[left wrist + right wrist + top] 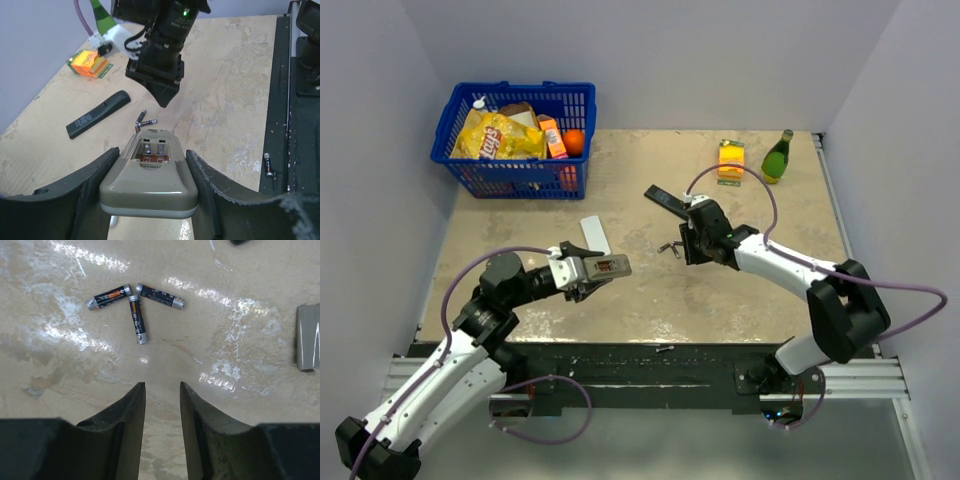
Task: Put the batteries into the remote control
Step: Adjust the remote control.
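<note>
**BATTERY LOADING: CLAW AND PART POSITIONS**

Top view: a beige table [650, 300] stands inside grey walls. The left gripper [590, 272] is clamped on the remote control [611, 266]. The right gripper [688, 246] points down at the table, with the batteries [669, 247] just beside its tips.

Left wrist view: the remote control sits between the fingers with its open compartment facing up. The batteries lie beyond it.

Right wrist view: the jaws stand slightly apart and hold nothing. Three batteries lie clustered ahead of the tips, slightly left.
</note>
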